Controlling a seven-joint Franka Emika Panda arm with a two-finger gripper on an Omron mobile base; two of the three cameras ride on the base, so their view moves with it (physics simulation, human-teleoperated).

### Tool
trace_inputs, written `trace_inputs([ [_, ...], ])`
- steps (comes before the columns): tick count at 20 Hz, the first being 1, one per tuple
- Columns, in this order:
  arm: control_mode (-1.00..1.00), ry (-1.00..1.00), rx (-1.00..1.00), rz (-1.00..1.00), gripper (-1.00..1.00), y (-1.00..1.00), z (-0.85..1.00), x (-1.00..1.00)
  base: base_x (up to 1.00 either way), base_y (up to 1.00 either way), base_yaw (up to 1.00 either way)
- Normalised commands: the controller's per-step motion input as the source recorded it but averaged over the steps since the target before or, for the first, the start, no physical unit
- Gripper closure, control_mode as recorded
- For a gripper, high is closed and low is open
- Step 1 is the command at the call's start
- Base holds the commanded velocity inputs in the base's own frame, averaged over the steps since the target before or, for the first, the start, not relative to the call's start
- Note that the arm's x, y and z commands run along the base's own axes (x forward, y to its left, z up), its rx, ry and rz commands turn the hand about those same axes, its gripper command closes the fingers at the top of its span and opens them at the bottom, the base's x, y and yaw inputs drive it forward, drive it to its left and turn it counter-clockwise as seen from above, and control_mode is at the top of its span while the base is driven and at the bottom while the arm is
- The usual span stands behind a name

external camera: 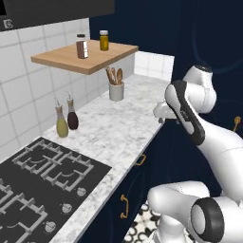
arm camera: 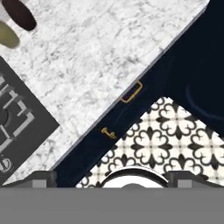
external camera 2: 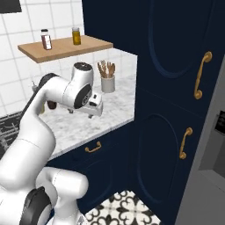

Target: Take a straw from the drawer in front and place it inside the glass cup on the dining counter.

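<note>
I see my end effector (external camera 2: pixel 93 107) mid-frame above the floor in front of the marbled surface (external camera 2: pixel 88 125); its opening I cannot tell.

We see a marbled kitchen counter (external camera: pixel 123 128) over navy cabinets with brass handles (external camera: pixel 140 160). A black gas hob (external camera: pixel 42 185) sits at its near left. Two bottles stand just beside each other near the tiled wall: one yellow-green (external camera: pixel 61 123), one dark brown (external camera: pixel 72 117). Further back, a white crock (external camera: pixel 116 91) holds wooden spoons (external camera: pixel 114 75). Above it a wooden shelf (external camera: pixel 85 59) carries a dark-red jar (external camera: pixel 82 47) and an amber jar (external camera: pixel 104 40), apart. Tall navy doors (external camera 2: pixel 176 88) on the right, patterned floor tile (external camera 2: pixel 125 208) below.
</note>
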Motion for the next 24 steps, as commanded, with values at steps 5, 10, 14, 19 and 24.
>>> trace_inputs([
  [5, -1.00, 0.08, 0.53, 0.00, -1.00, -0.82, -0.99, -0.10, 0.00, 0.00, 0.00],
  [10, -1.00, 0.06, 0.55, 0.00, -1.00, -0.67, -0.99, 0.00, 0.00, 0.00, 0.00],
  [14, -1.00, 0.13, 0.50, -0.08, -1.00, -0.08, -1.00, 0.17, 0.00, 0.00, 0.00],
  [19, -1.00, 0.05, 0.32, -0.18, -1.00, 0.33, -0.82, 0.42, 0.00, 0.00, 0.00],
  [24, -1.00, -0.01, 0.09, -0.23, -1.00, 0.63, -0.18, 0.36, 0.00, 0.00, 0.00],
])
